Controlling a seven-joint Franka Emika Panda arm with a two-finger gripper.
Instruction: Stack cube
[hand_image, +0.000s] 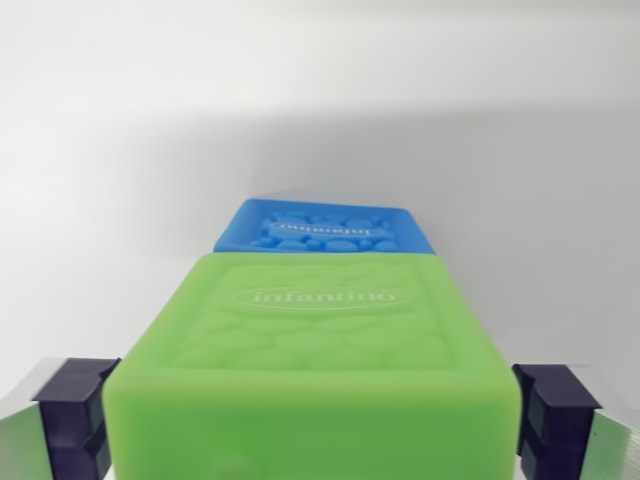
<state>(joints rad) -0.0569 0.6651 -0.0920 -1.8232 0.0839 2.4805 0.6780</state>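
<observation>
A green soft cube (315, 340) with an embossed "infantino" oval on its face fills the lower middle of the wrist view. It sits between my gripper's (315, 425) dark fingertips, the left pad (75, 410) and the right pad (555, 415) each pressing against a side of it. The gripper is shut on this green cube. Just beyond its far edge lies a blue cube (325, 230) with a bubbled top face, partly hidden by the green one. Whether the green cube touches the blue one cannot be told.
A plain white tabletop (120, 200) surrounds both cubes, with a soft shadow behind the blue cube.
</observation>
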